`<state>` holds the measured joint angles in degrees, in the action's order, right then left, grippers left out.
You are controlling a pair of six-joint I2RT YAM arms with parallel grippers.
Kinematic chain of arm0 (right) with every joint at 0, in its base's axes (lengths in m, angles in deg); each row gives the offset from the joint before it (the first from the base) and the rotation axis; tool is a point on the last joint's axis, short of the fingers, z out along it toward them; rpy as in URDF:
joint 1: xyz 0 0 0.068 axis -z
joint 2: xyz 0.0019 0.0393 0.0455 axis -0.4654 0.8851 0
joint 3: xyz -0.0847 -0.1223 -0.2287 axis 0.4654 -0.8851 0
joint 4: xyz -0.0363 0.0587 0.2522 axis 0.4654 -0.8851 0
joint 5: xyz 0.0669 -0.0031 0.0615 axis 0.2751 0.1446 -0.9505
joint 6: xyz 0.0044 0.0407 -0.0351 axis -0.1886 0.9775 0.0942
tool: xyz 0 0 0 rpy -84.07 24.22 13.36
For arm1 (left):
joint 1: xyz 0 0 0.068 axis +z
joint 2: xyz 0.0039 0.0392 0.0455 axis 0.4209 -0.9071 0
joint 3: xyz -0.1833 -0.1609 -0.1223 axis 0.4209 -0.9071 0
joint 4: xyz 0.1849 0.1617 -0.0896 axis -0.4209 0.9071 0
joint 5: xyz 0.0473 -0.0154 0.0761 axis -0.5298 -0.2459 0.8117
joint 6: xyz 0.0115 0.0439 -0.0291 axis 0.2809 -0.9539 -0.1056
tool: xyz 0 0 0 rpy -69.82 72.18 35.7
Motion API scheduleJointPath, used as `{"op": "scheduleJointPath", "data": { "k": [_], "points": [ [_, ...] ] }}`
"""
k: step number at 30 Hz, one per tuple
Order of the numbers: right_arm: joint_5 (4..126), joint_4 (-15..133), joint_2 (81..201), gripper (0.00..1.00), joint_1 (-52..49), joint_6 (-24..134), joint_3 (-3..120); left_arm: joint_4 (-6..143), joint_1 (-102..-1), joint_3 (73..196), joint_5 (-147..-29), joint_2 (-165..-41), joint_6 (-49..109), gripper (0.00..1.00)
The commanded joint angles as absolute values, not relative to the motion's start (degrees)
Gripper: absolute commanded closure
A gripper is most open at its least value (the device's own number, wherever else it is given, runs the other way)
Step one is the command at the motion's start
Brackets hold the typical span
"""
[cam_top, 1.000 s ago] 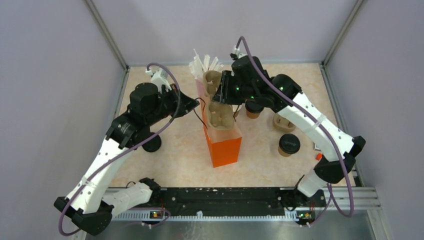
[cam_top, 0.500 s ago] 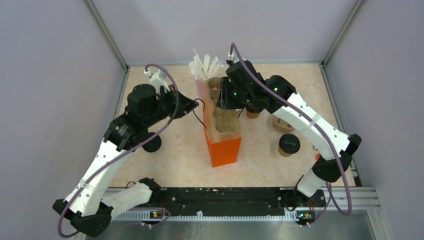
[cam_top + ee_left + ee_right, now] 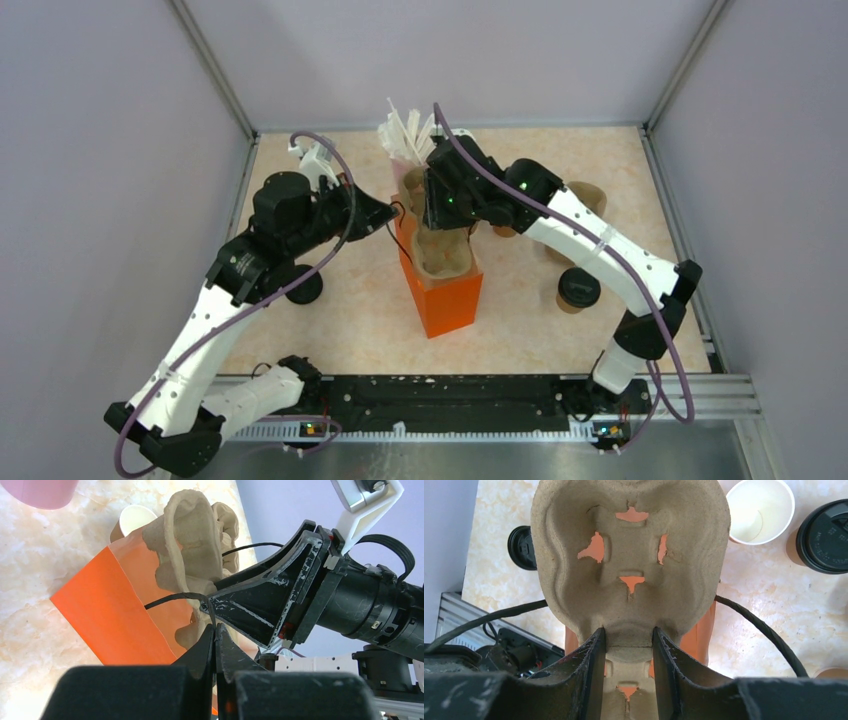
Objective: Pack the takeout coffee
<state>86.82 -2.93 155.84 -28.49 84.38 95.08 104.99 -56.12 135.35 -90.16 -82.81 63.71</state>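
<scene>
Carrier (image 3: 564, 527) is clamped by the right gripper (image 3: 629, 639) at the mouth of the orange bag (image 3: 452, 300); the bag handle (image 3: 170, 598) is pinched in the closed left gripper (image 3: 215, 632).

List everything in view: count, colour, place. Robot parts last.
Paper bag: one, orange, standing mid-table.
Bag handles: two, black cord, at the bag's mouth.
Pulp carrier: one, tan, in the bag's mouth.
Second pulp piece: one, tan, partly under the right arm.
Lidded cups: two, brown with black lids, right of the bag.
Open cup: one, brown, white inside, beside the bag.
Black lid: one, left of the bag.
Straw cup: one, pink, white straws, behind the bag.
Left gripper: black, shut on a bag handle.
Right gripper: black, clamped on the pulp carrier.
</scene>
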Motion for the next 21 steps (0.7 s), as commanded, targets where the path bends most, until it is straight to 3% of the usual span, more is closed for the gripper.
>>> {"op": "scheduleJointPath", "data": {
  "k": [1, 9, 21],
  "points": [
    [89.4, -1.1, 155.3, 0.65, -29.0, 83.3, 97.2, 102.6, -56.1, 134.6, -90.8, -81.7, 64.4, 1.0],
    [85.0, -7.1, 154.1, 0.64, -29.3, 82.2, 96.9, 102.9, -56.1, 133.9, -90.4, -81.8, 64.7, 1.0],
    [85.0, 0.0, 153.9, 0.64, -29.4, 78.7, 90.6, 104.4, -56.1, 134.3, -90.6, -80.5, 64.9, 1.0]
  ]
}}
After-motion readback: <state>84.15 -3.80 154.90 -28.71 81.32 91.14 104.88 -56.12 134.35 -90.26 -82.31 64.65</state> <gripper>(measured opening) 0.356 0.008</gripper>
